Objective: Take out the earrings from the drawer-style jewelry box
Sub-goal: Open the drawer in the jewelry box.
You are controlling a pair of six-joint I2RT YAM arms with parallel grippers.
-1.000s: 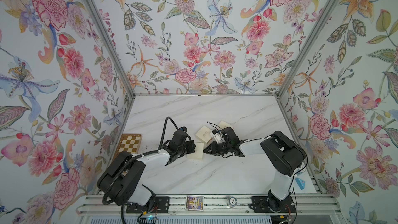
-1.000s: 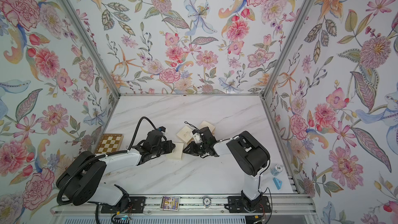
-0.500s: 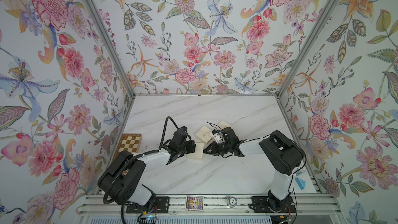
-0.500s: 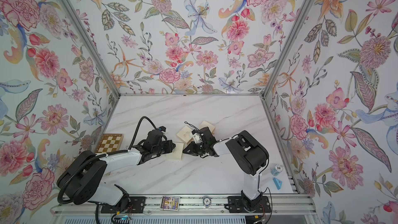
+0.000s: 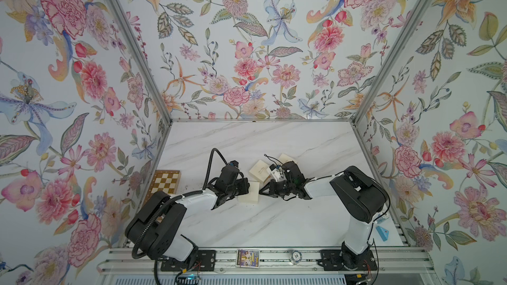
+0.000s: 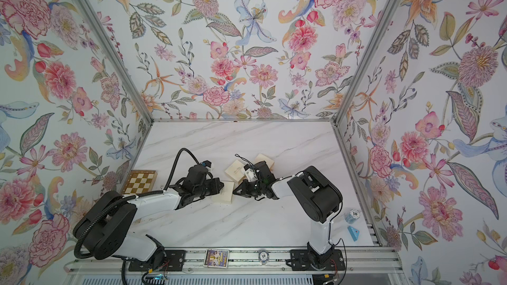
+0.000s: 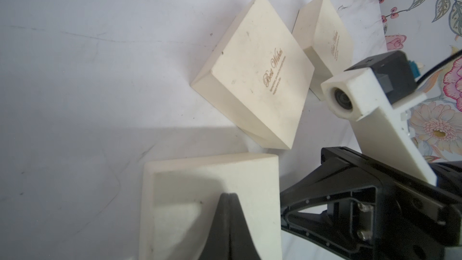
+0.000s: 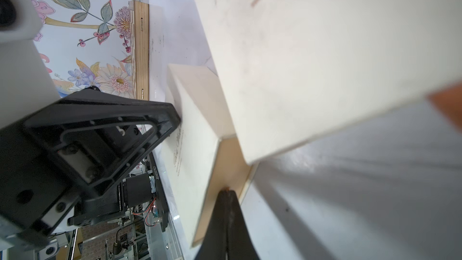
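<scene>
Right gripper just closed against the drawer front at its tips, possibly pinching a tab; left gripper, closed empty, pins the jewelry box. Pull-out likely next.

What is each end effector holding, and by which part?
Left end effector: shut, merely pressing on the cream box. Right end effector: apparently pinching its drawer tab.

Both arms are crouching low; left end effector and right end effector are facing tip-to-tip, jaws pressed together.
</scene>
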